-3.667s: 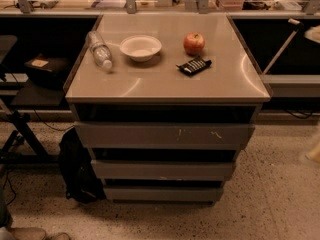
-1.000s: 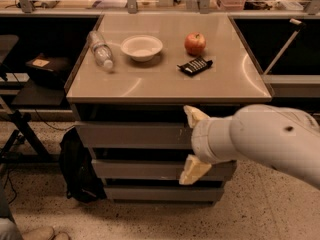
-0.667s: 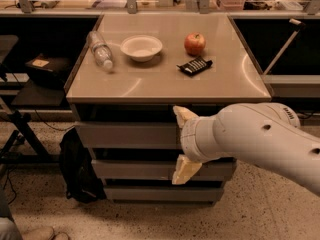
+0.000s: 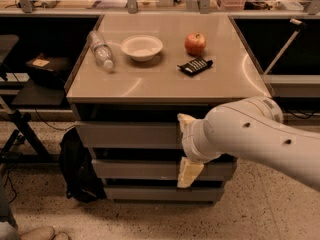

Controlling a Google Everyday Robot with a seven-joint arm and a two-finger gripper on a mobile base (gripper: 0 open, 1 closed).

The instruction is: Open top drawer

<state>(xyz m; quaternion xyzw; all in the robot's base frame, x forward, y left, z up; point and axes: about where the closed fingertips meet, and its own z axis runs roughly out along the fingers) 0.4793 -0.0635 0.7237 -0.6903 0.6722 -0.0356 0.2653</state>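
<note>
The top drawer (image 4: 127, 134) is the wide grey flat front just under the tabletop of the cabinet, closed flush. My gripper (image 4: 186, 146) sits in front of the drawer fronts, right of centre, at the end of the white arm coming in from the right. Its two cream fingers (image 4: 188, 172) are spread apart one above the other, the upper at the top drawer's height and the lower over the middle drawer (image 4: 132, 169). They hold nothing. The arm hides the right part of the top drawer.
On the tabletop (image 4: 150, 86) lie a plastic bottle (image 4: 101, 49), a white bowl (image 4: 142, 47), a red apple (image 4: 195, 43) and a black snack bar (image 4: 195, 65). A black backpack (image 4: 77, 169) leans at the cabinet's left. A shoe (image 4: 35, 232) is at bottom left.
The arm came into view from the right and has moved left across the drawer fronts. The gripper now sits a little lower. The drawers have not moved.
</note>
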